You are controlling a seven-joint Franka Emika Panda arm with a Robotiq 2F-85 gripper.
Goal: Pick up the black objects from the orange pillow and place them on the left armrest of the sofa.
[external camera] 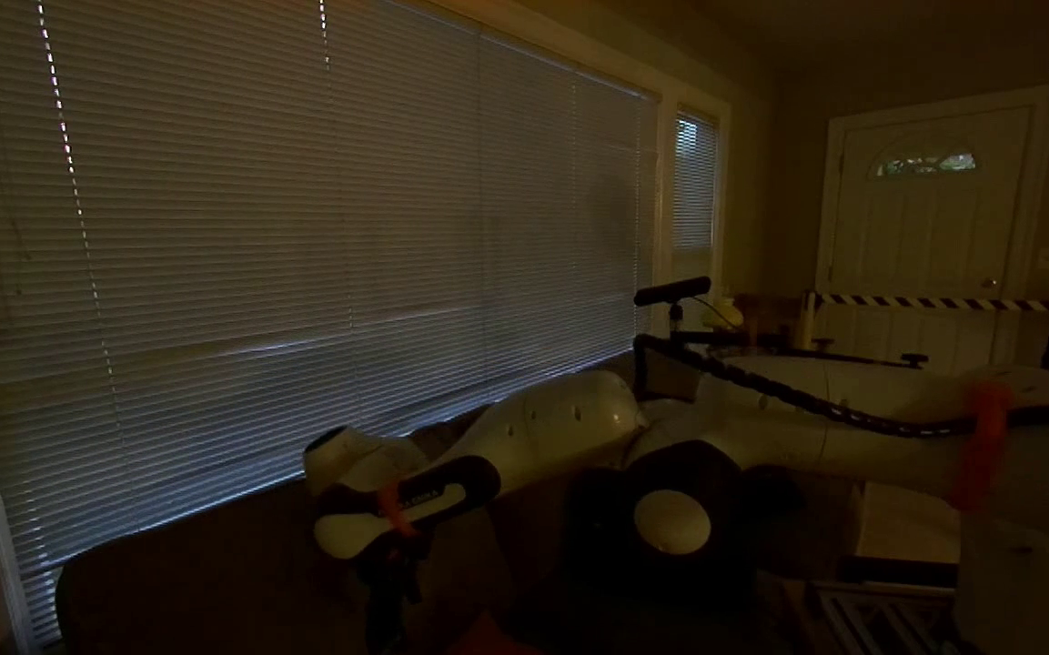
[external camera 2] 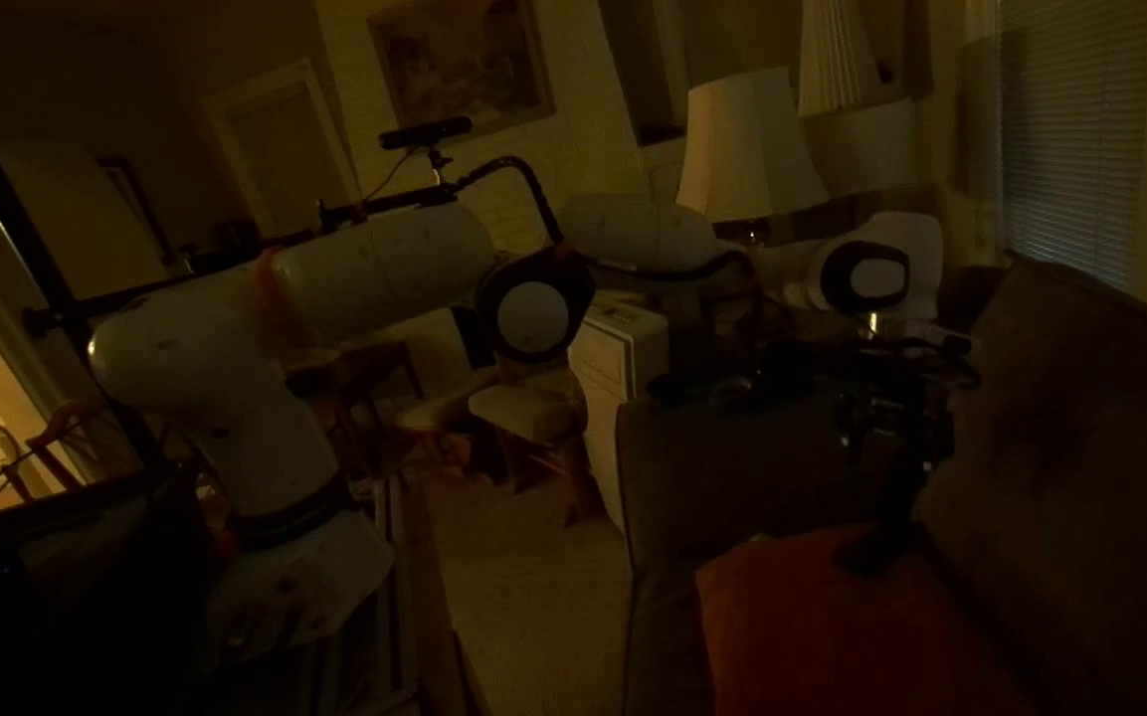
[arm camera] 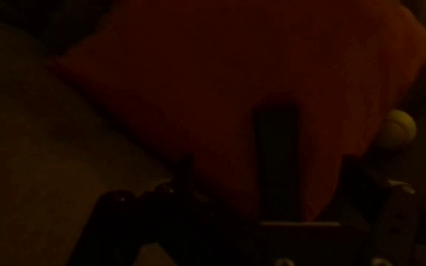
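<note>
In the wrist view, the Robotiq gripper [arm camera: 268, 162] is unclenched, its 2 fingers [arm camera: 186, 170] spread wide to either side of 1 long black bar [arm camera: 277, 159], with strips of orange pillow [arm camera: 198, 74] showing between bar and fingers. The bar lies on the pillow, its near end hidden behind the gripper's body. A tennis ball [arm camera: 397, 129] sits just beside the pillow's edge. In an exterior view, the pillow rests on the brown sofa [external camera 2: 1100, 477], the gripper pointing down above it; darkness hides whether the fingertips touch it.
</note>
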